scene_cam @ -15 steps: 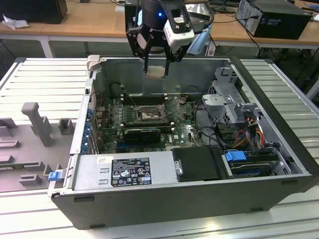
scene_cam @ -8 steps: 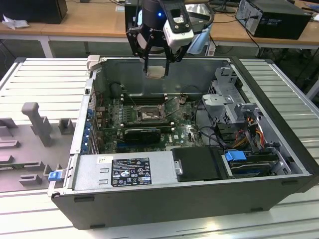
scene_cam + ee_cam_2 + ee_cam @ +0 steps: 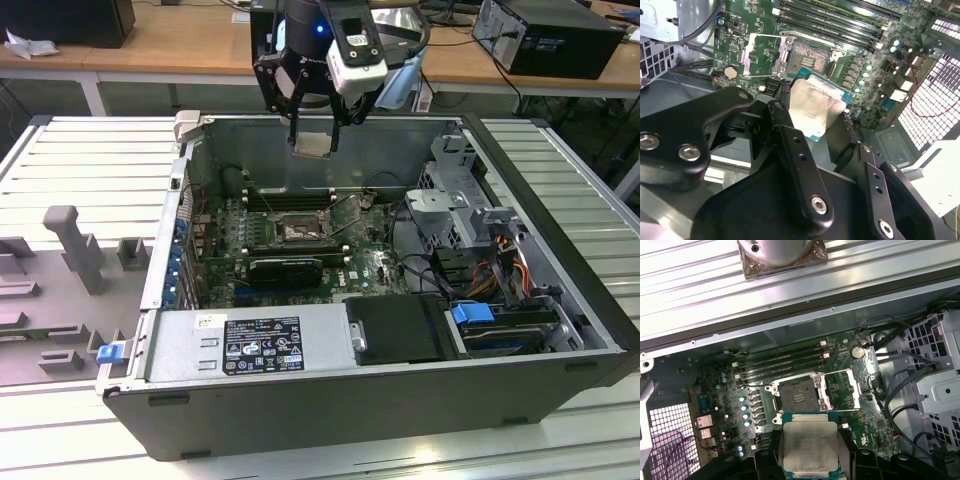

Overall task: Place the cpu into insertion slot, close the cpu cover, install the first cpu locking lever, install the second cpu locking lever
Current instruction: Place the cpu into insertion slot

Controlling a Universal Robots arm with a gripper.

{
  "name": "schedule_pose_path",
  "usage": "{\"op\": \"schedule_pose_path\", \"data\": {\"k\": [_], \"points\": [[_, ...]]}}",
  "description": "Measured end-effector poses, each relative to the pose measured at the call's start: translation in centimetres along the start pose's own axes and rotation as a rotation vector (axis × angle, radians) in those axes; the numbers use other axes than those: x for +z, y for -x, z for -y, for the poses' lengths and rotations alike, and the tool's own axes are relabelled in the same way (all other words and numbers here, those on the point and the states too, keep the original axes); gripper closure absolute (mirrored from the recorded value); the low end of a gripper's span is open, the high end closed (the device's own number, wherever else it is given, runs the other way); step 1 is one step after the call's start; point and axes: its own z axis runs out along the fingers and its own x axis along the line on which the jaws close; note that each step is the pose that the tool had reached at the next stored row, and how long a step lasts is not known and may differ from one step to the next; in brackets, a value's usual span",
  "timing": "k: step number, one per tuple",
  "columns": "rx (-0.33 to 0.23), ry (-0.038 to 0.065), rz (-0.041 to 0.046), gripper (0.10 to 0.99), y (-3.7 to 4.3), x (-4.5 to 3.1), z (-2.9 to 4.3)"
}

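My gripper (image 3: 313,128) hangs above the open computer case, shut on the cpu (image 3: 313,144), a small square chip with a silver top. In both wrist views the cpu (image 3: 815,107) (image 3: 810,446) sits between the black fingers (image 3: 785,135), held by two opposite edges. The insertion slot (image 3: 298,232) (image 3: 799,396) (image 3: 807,57) lies well below on the green motherboard, dark and uncovered. The cpu cover (image 3: 856,385) (image 3: 751,52), a thin metal frame, is swung open beside the slot.
Black memory sticks (image 3: 780,362) run along the far side of the slot. A metal drive cage (image 3: 455,200) and cables (image 3: 500,270) fill the case towards the exterior view's right. The power supply (image 3: 250,345) lies along the near wall. Grey fixtures (image 3: 75,245) stand outside the case.
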Motion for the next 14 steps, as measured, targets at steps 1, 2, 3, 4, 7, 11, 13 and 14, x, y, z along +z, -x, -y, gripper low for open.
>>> {"op": "schedule_pose_path", "data": {"k": [1,2,3,4,7,11,13,14], "points": [[0.003,0.0,0.0002,0.557,0.0,0.0,0.0],[0.005,0.0,0.0003,0.557,0.0,0.0,0.0],[0.006,0.0,0.0005,0.557,0.0,0.0,0.0],[0.008,0.0,0.0007,0.557,0.0,0.0,0.0],[0.014,0.0,0.0012,0.557,0.0,0.0,0.0],[0.022,0.0,0.0019,0.557,0.0,0.0,0.0],[0.026,0.001,0.0023,0.557,0.0,0.0,0.0],[0.028,0.001,0.0024,0.557,0.0,0.0,0.0]]}}
